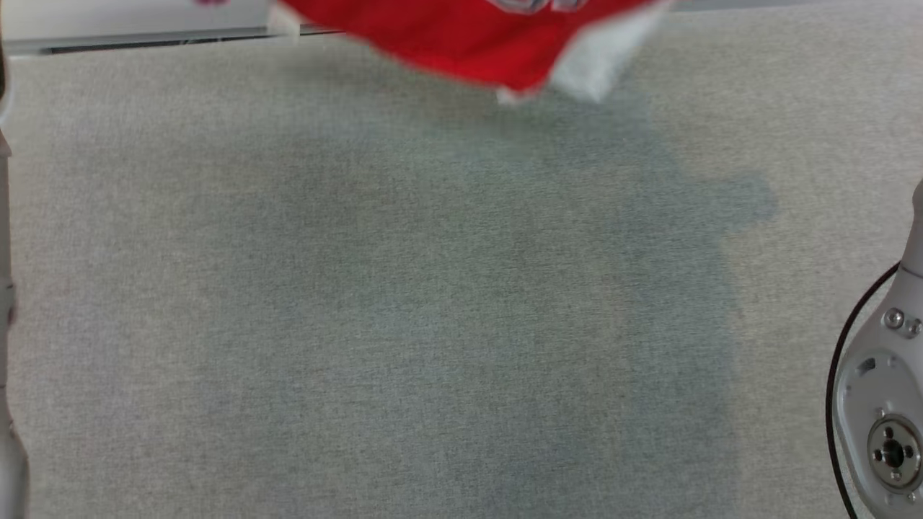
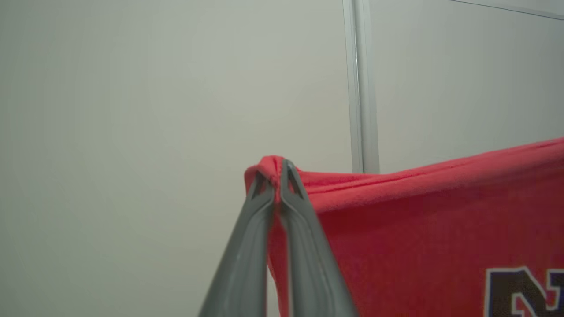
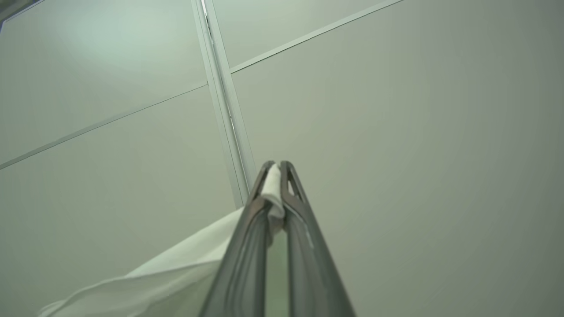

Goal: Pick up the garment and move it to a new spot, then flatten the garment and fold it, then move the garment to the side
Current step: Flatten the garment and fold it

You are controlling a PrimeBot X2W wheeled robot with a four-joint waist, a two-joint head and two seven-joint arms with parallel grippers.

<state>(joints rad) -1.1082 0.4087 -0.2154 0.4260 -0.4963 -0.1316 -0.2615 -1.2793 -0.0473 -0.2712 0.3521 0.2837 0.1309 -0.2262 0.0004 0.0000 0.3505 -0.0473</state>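
Note:
The garment (image 1: 461,40) is red with white parts and a dark printed letter; it hangs blurred above the far edge of the grey table (image 1: 404,310). In the left wrist view my left gripper (image 2: 276,174) is shut on a red hem corner of the garment (image 2: 418,220), which stretches away to the right. In the right wrist view my right gripper (image 3: 274,174) is shut on a white fold of the garment (image 3: 176,273), which trails down to the lower left. Both grippers point up at pale wall panels.
A wide shadow lies across the grey fabric table top. My right arm's pale wrist housing with a black cable (image 1: 883,404) stands at the lower right edge. A pale forearm strip (image 1: 6,324) runs along the left edge. A white ledge (image 1: 144,29) lies beyond the table.

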